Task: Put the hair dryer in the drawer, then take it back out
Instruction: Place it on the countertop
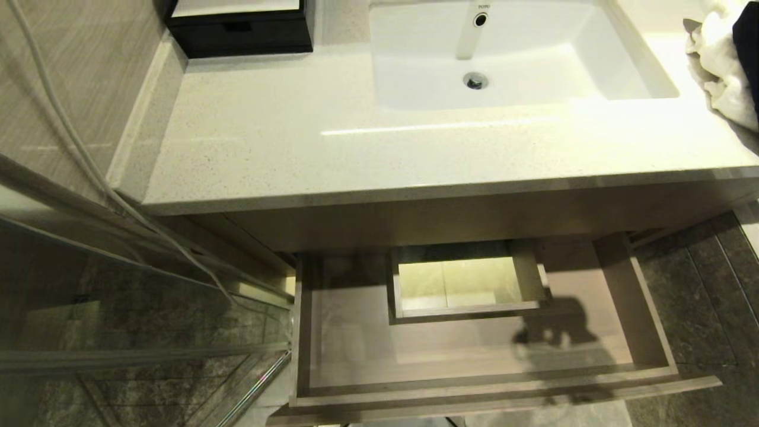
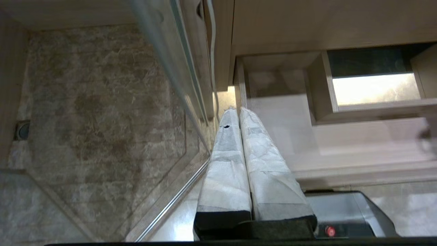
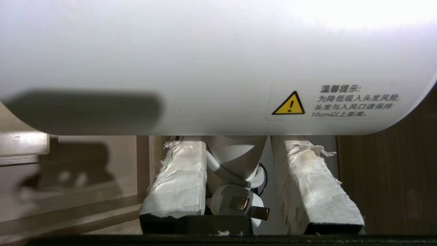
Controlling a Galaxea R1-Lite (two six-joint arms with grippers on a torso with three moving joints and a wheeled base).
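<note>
The vanity countertop (image 1: pixel 356 148) fills my head view from nine to three o'clock, and the drawer (image 1: pixel 643 314) stands pulled open at six, bare inside. My right gripper (image 3: pixel 239 177) pinches the hair dryer (image 3: pixel 205 61) by its handle, the plug (image 3: pixel 239 205) tucked between the pads; a shadow falls at four o'clock on the drawer floor. I judge I should carry it steadily, clear the front edge, and keep the barrel level. My left gripper (image 2: pixel 239 112) hangs pressed together beside the drawer.
</note>
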